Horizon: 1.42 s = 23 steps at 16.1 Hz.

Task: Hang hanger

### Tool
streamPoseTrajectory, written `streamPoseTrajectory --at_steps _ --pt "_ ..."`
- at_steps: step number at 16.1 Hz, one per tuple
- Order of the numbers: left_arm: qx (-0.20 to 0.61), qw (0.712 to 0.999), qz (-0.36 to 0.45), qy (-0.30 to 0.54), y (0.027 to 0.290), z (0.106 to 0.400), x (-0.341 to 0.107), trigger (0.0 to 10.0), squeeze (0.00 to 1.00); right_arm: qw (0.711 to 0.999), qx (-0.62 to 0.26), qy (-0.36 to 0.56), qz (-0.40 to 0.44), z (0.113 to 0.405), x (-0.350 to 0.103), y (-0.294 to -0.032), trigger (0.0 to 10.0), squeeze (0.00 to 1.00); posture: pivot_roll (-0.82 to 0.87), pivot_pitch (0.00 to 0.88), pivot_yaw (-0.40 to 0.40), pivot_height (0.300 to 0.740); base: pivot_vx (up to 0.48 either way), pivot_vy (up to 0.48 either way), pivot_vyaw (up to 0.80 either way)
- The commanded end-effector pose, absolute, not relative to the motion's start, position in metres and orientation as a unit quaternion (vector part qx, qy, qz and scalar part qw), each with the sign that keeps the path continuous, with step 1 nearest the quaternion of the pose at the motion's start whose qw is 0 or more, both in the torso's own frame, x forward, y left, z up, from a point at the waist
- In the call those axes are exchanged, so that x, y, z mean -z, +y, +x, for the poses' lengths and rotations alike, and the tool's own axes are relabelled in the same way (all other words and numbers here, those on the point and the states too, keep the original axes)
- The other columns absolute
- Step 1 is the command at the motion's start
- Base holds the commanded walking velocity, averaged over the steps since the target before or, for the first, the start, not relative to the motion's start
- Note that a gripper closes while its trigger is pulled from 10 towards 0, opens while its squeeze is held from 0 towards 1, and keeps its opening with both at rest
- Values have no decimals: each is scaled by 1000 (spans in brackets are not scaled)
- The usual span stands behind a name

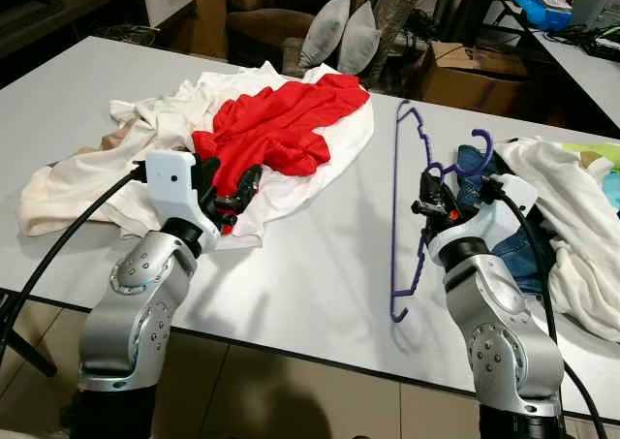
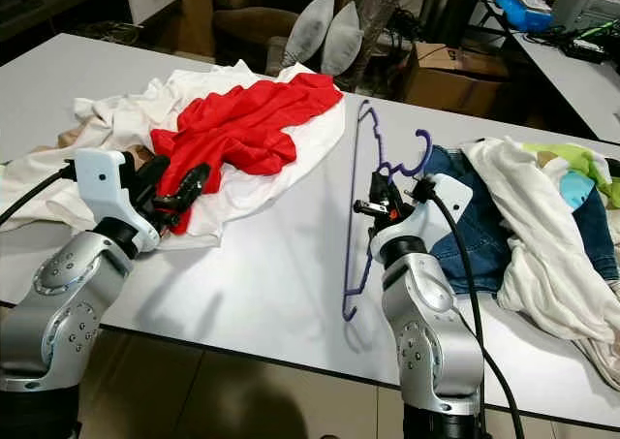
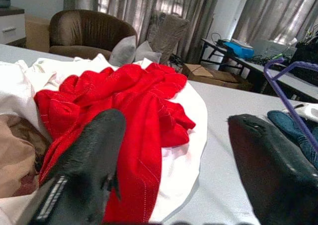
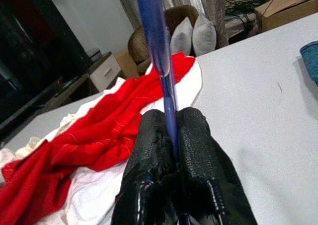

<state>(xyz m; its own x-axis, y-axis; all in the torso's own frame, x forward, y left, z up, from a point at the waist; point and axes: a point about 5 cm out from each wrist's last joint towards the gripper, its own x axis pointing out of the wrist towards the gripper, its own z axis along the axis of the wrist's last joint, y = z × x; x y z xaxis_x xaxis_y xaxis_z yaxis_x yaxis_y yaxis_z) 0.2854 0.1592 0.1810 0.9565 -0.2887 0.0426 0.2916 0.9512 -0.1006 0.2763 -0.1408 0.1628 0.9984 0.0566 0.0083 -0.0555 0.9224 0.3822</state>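
A purple plastic hanger (image 1: 396, 206) stands tilted over the white table (image 1: 320, 265), its hook (image 1: 475, 158) near the jeans. My right gripper (image 1: 426, 209) is shut on one of its bars; the bar (image 4: 161, 76) runs up from between the two black fingers (image 4: 149, 155). A red shirt (image 1: 276, 124) lies crumpled on a white garment (image 1: 320, 172) at the table's left. My left gripper (image 1: 237, 195) hovers open at the red shirt's near edge, its fingers (image 3: 89, 165) spread with nothing between them.
Blue jeans (image 1: 509, 235) and a white garment (image 1: 572, 216) pile at the table's right. A brown armchair (image 1: 266, 8) with grey cushions (image 1: 344, 32), a cardboard box (image 1: 465, 71) and a second table (image 1: 581, 61) stand behind.
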Motion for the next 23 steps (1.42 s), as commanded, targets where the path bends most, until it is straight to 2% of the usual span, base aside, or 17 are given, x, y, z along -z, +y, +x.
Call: streamPoseTrajectory --at_steps 1,2,3,5,6,9,11,14,16,19,21,23 --pt "150 987 -55 -10 155 285 -180 10000 1000 979 -19 -16 201 274 -166 -146 10000 0 -45 0 -97 740 0 0 0" --pt "147 988 -54 -9 156 284 -179 10000 1000 978 -21 -21 207 274 -167 -145 10000 0 -51 0 -97 740 0 0 0" --pt "141 989 -50 -6 159 283 -178 10000 941 983 -6 -15 181 274 -166 -148 10000 0 -55 0 -96 740 0 0 0" --pt "131 990 -46 -4 164 283 -176 10000 494 987 5 -4 162 275 -164 -149 10000 0 -63 0 -95 740 0 0 0" --pt "128 991 -43 -4 165 283 -177 10000 0 986 -5 6 165 275 -163 -149 10000 0 -63 0 -97 740 0 0 0" --pt "120 992 -33 -4 165 279 -179 10000 0 993 -31 5 117 275 -164 -154 10000 0 -52 0 -103 740 0 0 0" --pt "99 995 -32 -2 168 275 -176 10000 0 998 -18 18 55 274 -163 -157 10000 0 -59 0 -96 740 0 0 0" --pt "101 994 -36 -5 165 278 -179 10000 0 999 -8 13 40 272 -166 -162 10000 0 -75 0 -85 740 0 0 -800" --pt "105 994 -27 -10 165 281 -182 10000 0 1000 14 6 -6 274 -172 -167 10000 0 -81 0 -80 740 0 0 -791" --pt "101 995 -18 -5 166 278 -175 10000 0 1000 -9 9 9 273 -173 -162 10000 0 -81 0 -79 740 0 0 -754" --pt "92 996 -18 -13 169 278 -179 10000 0 999 -33 -4 -28 274 -182 -153 10000 0 -74 0 -101 740 0 0 -775" --pt "87 996 -15 -18 171 278 -182 10000 0 999 -44 -15 -21 274 -189 -150 10000 0 -68 0 -106 740 0 0 -784"
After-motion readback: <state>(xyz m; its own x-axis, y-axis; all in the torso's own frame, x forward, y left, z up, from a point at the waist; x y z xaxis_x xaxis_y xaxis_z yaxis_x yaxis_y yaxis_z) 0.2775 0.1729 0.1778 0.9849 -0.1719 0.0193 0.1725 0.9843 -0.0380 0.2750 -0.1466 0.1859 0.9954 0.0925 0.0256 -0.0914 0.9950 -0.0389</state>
